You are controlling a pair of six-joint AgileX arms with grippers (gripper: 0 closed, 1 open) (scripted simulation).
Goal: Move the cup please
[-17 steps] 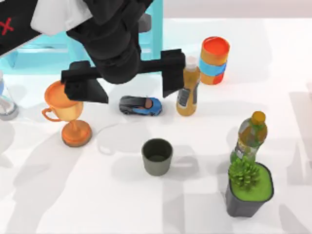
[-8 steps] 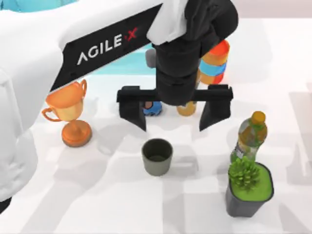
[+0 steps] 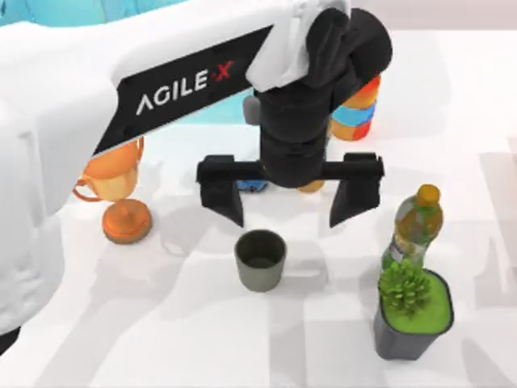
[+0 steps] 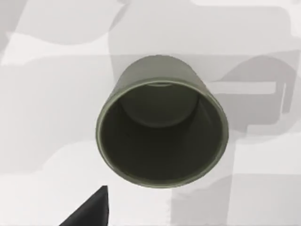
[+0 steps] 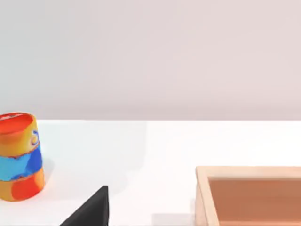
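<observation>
The cup (image 3: pixel 260 259) is small, round and dark olive-grey, and it stands upright near the table's middle. My left gripper (image 3: pixel 288 212) hovers over the table just behind it. The fingers (image 3: pixel 229 202) are spread wide open, wider than the cup, with nothing between them. From the left wrist view I look straight down into the empty cup (image 4: pixel 162 122). My right arm is parked off to the right, and its wrist view looks across the table's far side.
An orange trophy (image 3: pixel 121 198) stands left of the cup. A green-labelled bottle (image 3: pixel 414 226) and a potted plant (image 3: pixel 412 311) stand at its right. An orange-blue can (image 3: pixel 359 109) sits behind my arm. A wooden box (image 5: pixel 249 195) lies near the can (image 5: pixel 19 155).
My left arm swung rightward from above the trophy and toy car to just behind the cup, fingers open throughout. Over the last half second it barely moved.
</observation>
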